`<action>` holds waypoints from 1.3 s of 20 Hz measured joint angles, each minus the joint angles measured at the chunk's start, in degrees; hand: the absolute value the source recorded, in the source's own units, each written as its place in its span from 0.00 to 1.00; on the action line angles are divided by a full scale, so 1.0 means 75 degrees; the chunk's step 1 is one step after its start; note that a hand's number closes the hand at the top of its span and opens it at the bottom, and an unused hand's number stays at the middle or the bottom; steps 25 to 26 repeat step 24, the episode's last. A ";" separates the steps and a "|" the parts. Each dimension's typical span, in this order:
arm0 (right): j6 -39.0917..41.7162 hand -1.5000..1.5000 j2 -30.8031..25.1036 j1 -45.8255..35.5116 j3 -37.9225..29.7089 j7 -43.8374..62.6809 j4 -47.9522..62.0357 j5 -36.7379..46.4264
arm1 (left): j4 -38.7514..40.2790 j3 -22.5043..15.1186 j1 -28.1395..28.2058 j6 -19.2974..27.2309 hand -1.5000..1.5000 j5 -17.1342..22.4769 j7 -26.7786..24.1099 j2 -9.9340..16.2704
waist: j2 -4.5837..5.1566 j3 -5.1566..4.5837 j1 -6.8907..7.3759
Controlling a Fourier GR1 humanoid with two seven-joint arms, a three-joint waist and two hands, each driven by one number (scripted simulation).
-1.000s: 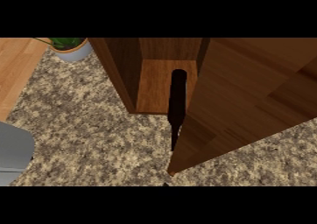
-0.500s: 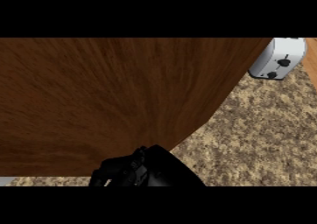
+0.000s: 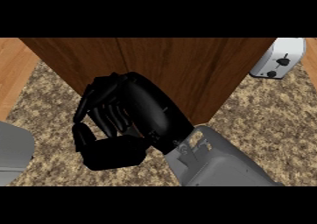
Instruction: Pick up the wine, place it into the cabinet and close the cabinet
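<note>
The wooden cabinet [image 3: 180, 74] stands at the back of the speckled counter with its door nearly shut. The wine is hidden from view. My right hand [image 3: 138, 113] sits in front of the door, its back turned toward me and its grey forearm [image 3: 213, 162] coming in from the lower right. Its fingers [image 3: 100, 109] are curled down toward the thumb [image 3: 112, 153], and nothing shows inside them. The knuckles lie against or very close to the door. My left hand is out of the picture.
A white toaster [image 3: 279, 59] stands to the right of the cabinet. A grey rounded object [image 3: 9, 153] lies at the left edge. Light wood surfaces [image 3: 6, 65] border the counter [image 3: 264, 118] at the upper left and upper right.
A second ago the cabinet door stood open with a dark bottle inside. The door has since swung nearly shut, and my right hand has come into view in front of it.
</note>
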 measured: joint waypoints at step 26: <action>0.1907 1.00 -0.0281 -0.1141 -0.1392 -0.2856 0.2975 -0.0453 | 0.0376 -0.1839 -0.2261 0.1298 0.00 -0.1232 0.1227 -0.0974 | -0.0177 -0.0170 -0.0094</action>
